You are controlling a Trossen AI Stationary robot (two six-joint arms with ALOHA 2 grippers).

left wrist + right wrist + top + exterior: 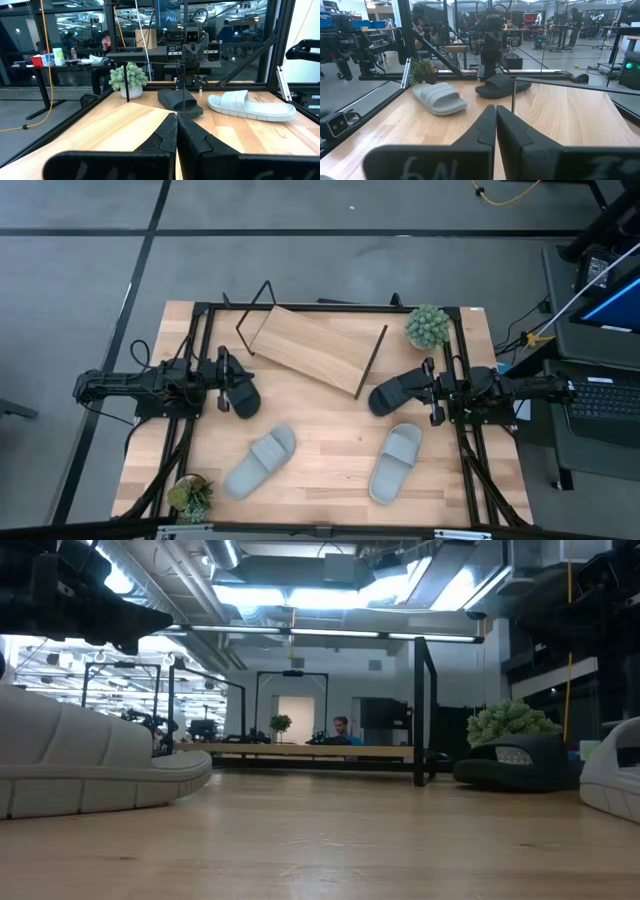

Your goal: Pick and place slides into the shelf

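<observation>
Grey slide [95,762] fills the low view; 4 slides on table, none on shelf [315,350]. Left gripper [176,131] and right gripper [495,122] fingers pressed together, empty. Risk: tilted shelf, slide may skid off.

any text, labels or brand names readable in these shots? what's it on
No text can be read for certain.
Pale handwritten marks on the right gripper body: too faint to read.
Laptop screen beside the table: too small to read.
Slides, such as the grey slide, and the shelf: no visible markings.
</observation>
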